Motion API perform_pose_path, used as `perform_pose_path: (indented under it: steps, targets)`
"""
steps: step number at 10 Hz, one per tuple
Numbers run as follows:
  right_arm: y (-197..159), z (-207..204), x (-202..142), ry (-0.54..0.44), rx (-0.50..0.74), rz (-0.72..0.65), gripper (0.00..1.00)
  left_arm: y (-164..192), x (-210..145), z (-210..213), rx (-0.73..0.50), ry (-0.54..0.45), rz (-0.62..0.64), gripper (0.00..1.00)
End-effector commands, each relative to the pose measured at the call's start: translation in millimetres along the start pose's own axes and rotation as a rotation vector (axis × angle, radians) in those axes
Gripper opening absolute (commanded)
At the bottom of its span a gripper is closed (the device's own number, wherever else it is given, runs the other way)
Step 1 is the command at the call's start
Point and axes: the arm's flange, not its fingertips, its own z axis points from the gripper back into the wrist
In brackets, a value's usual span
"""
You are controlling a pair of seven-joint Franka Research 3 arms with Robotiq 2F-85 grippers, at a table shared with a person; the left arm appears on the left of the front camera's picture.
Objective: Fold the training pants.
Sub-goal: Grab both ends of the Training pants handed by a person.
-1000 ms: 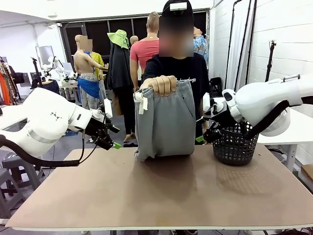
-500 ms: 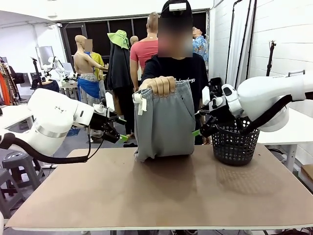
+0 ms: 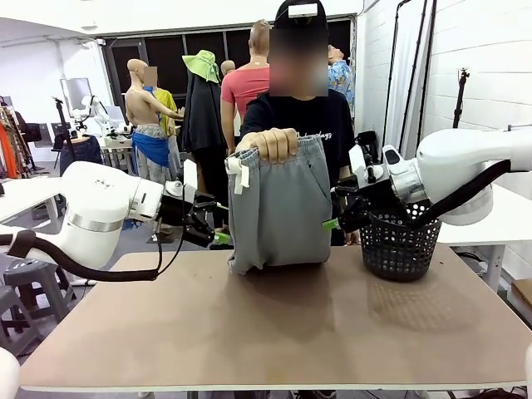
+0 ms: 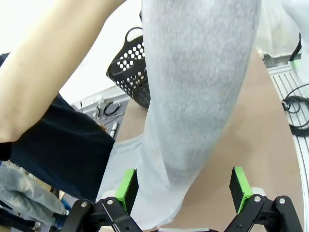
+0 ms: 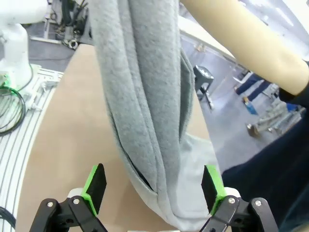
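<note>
The person across the table holds the grey training pants (image 3: 278,204) up by the waistband in one hand (image 3: 276,144), so they hang above the tabletop. An off-white drawstring dangles at their upper left. My left gripper (image 3: 218,235) stands open just left of the hanging cloth, near its lower edge. My right gripper (image 3: 332,221) is open close to the cloth's right edge. In the left wrist view the pants (image 4: 193,92) hang between and beyond the green pads (image 4: 126,186). The right wrist view has the pants (image 5: 145,101) in folds between its green pads (image 5: 95,186).
A black mesh basket (image 3: 399,245) stands on the brown table (image 3: 274,332) at the back right, just behind my right arm. The person's forearm crosses the top of both wrist views. Cables and a rail lie off the table's side.
Both arms have moved inward toward the hanging pants, the left gripper to the right and the right gripper to the left. The person holds the pants still.
</note>
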Motion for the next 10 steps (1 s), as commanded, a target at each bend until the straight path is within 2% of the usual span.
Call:
perform_pose_path:
  steps: [1,4,8,10]
  targets:
    - [-9,-4,-2,-0.030,0.038,0.017,1.00,1,-4,-16,0.002,-0.096,-0.005,1.00]
    - [-8,-7,2,-0.064,0.048,0.028,1.00,-9,2,-26,0.023,-0.209,0.038,1.00]
    - [2,-6,18,-0.094,0.047,0.068,1.00,-14,16,-27,0.082,-0.247,0.038,1.00]
    - [-3,-9,19,-0.123,0.048,0.082,1.00,-6,18,-28,0.094,-0.250,0.021,1.00]
